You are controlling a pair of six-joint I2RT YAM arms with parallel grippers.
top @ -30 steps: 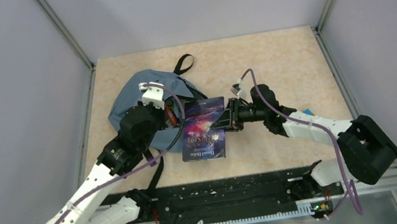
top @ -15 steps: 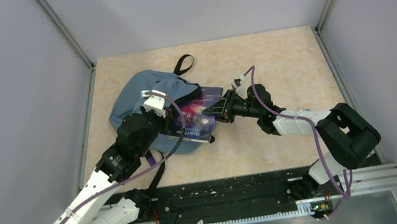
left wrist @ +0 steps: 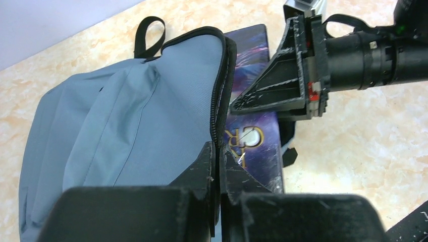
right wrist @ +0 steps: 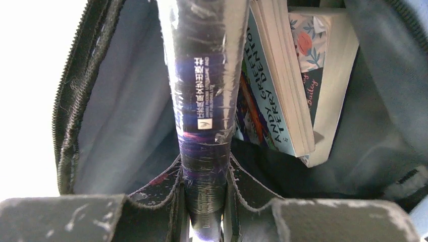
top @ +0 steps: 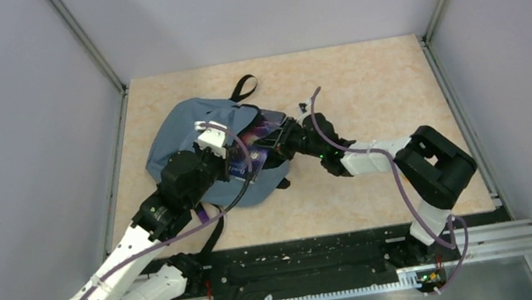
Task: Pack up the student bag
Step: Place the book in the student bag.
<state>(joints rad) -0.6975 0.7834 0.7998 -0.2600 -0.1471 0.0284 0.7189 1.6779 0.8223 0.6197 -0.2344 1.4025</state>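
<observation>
"ANDY GRIFF" and "TERRY DENTO" are read on the teal book [right wrist: 262, 91], a cursive "Bailey" is made out on the white book [right wrist: 333, 75], and "CR" is seen on the purple book [left wrist: 255, 146], its spine print being only partly legible.

A book [right wrist: 204, 101] stands partway inside the student bag [left wrist: 126, 126], beside two other books [right wrist: 275, 96].

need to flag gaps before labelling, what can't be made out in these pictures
- Top external: most of the purple book, covered by the student bag and both arms.
- Left wrist: the book's full title, hidden behind the bag's zipper edge and the right fingers.
- Right wrist: the packed books run off the top edge; outside the bag is washed-out white.
</observation>
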